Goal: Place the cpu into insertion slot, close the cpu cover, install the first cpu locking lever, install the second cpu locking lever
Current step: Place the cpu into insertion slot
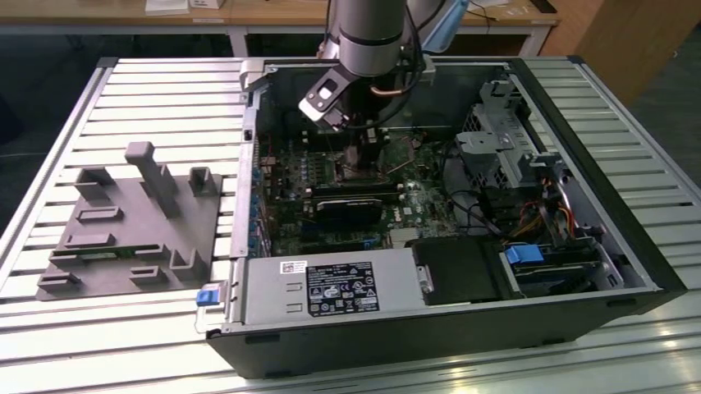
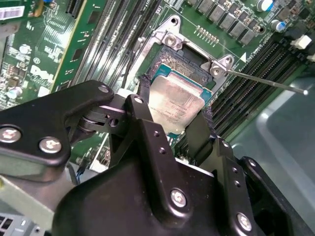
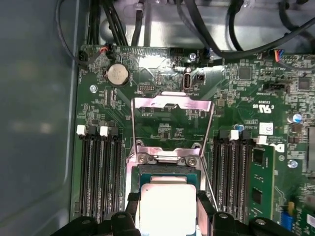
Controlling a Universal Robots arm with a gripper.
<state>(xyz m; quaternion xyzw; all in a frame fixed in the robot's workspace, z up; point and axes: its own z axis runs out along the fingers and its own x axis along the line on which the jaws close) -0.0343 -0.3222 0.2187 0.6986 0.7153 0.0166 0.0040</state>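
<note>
Currently step one underway: gripper pinching cpu by its edges, right over insertion slot; seated or not, cannot tell. cpu cover flipped open beyond slot, locking lever swung free. Cover and both levers left.

The exterior view looked down from high and well back, at a slant, taking in the whole open case on the slatted bench, with the arm reaching in from the far side. Both wrist views sat very close over the board. The first wrist view faced it nearly square on. The second wrist view looked along the tool at a tilt. Both shared the cpu between the fingers, the socket and the memory slots.
</note>
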